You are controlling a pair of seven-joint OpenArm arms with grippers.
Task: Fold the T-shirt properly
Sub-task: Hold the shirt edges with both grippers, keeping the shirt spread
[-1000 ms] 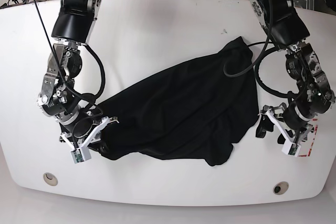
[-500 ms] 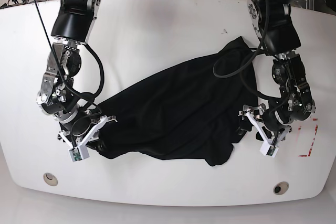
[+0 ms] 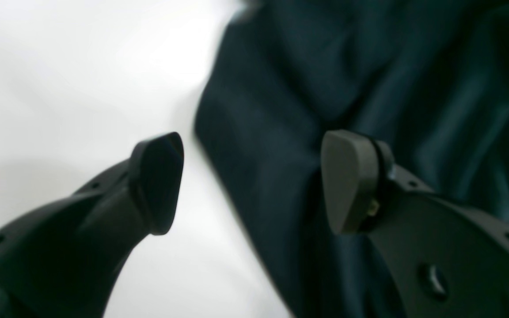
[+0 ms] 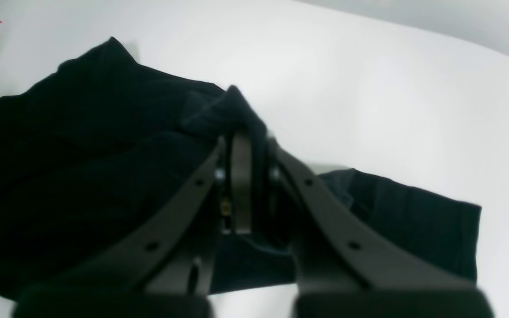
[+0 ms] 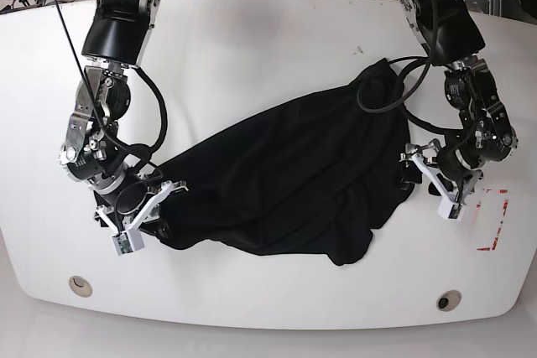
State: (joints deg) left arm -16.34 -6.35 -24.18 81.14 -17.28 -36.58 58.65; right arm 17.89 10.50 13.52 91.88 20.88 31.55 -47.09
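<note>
Shirt [image 5: 294,173] position: spread crumpled across the middle of the desk [image 5: 252,39] in the base view, its long axis running on a diagonal from the lower left of the frame up to a peak at upper right, with a loose lobe hanging toward the lower centre.

My right gripper [image 5: 134,215] sits at the lower-left end of that diagonal. Its jaws are pressed together on a fold of the cloth; the right wrist view shows fabric bunched between the fingers [image 4: 241,176], with the rest of the shirt [image 4: 82,154] lying away toward the upper left of that frame and a flatter piece at lower right.

My left gripper [image 5: 428,175] sits at the right edge of the shirt, just below the upper-right peak. Its jaws stand spread and hold nothing. In the left wrist view the cloth edge [image 3: 254,168] runs up between the two pads: one pad [image 3: 347,176] lies over fabric, the other over bare desk [image 3: 60,88]. The edge is therefore straddled, though I cannot tell whether either pad touches it.

Judgement: the left gripper is the nearer one to the free right edge, and that edge lies directly ahead within its opening. Closing there would give me a hold at both ends of the long axis, which I would need in order to pull the shirt flat. No fold is made yet.
</note>
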